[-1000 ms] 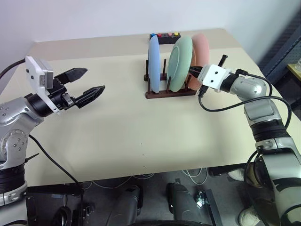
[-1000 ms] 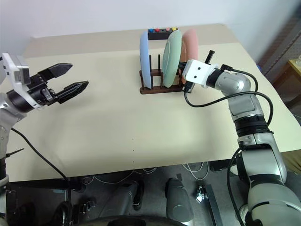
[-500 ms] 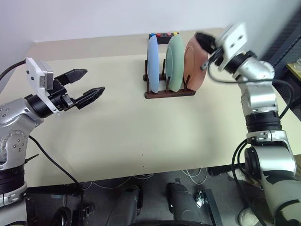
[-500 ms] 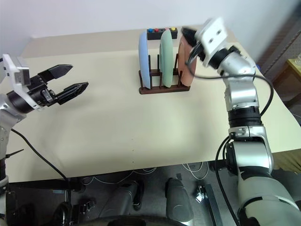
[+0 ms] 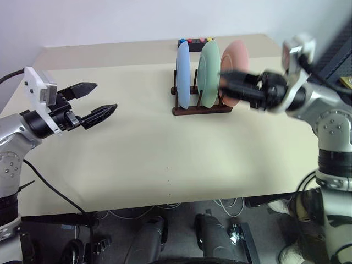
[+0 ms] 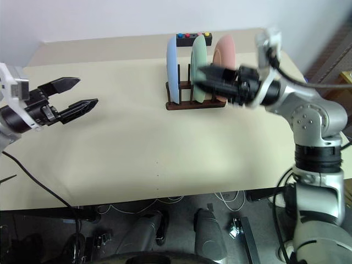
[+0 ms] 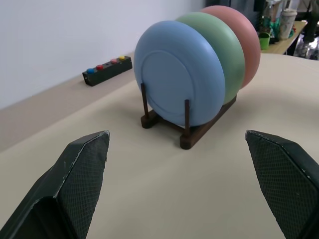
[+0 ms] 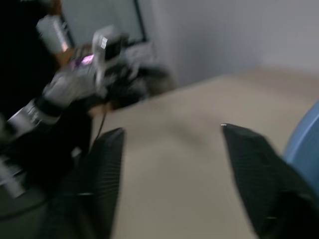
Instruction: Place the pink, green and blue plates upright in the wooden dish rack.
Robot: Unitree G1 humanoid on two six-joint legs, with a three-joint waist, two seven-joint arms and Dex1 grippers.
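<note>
The blue plate point(image 5: 182, 74), green plate point(image 5: 209, 70) and pink plate point(image 5: 236, 55) all stand upright side by side in the wooden dish rack point(image 5: 201, 110) at the table's far middle. My right gripper point(image 5: 224, 83) hovers just in front of the green and pink plates, pointing left, blurred. In the right wrist view its fingers point(image 8: 107, 164) stand apart with nothing between them. My left gripper point(image 5: 105, 96) is open over the left of the table, well away from the rack, aimed at the blue plate point(image 7: 179, 82).
A black box with coloured buttons point(image 5: 194, 42) lies behind the rack by the far edge. The beige table point(image 5: 165, 159) spreads wide between the two grippers and toward the near edge.
My right gripper opened, drew back from the rack and swung round to point left. The pink plate now stands upright. The left gripper stayed put.
</note>
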